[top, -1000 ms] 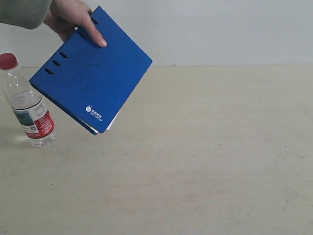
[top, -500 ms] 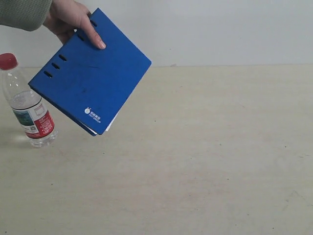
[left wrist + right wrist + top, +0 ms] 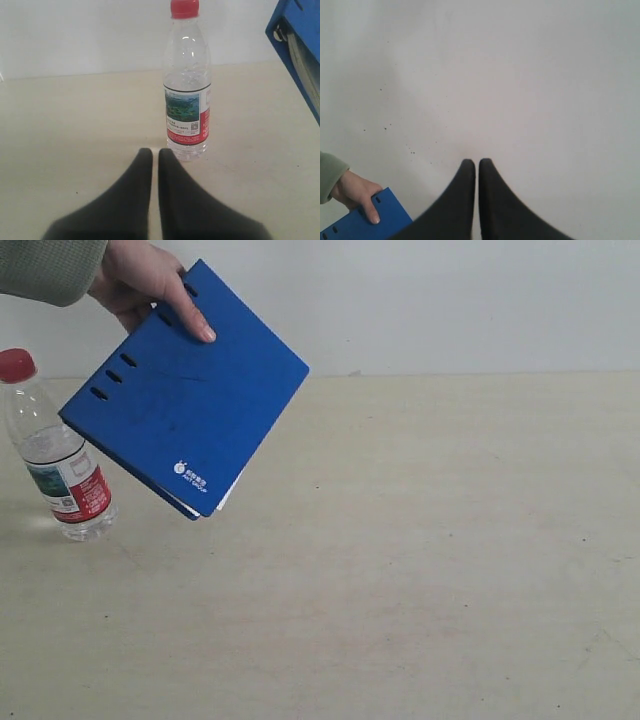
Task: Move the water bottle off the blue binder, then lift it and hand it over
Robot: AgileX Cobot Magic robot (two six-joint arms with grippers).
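Note:
The water bottle, clear with a red cap and a red and teal label, stands upright on the table at the far left. It shows again in the left wrist view as the water bottle, just beyond my left gripper, which is shut and empty. A person's hand holds the blue binder tilted in the air above the table, to the right of the bottle. One edge of the blue binder shows white pages. My right gripper is shut and empty, facing a white wall, with the blue binder and hand low in that view.
The pale wooden table stretches to the right of the binder. A white wall stands behind it. The person's green sleeve reaches in from the top left. Neither arm shows in the exterior view.
The hand has shifted the binder very slightly to the left. The bottle and my right gripper have not moved, but my left gripper has moved down and turned.

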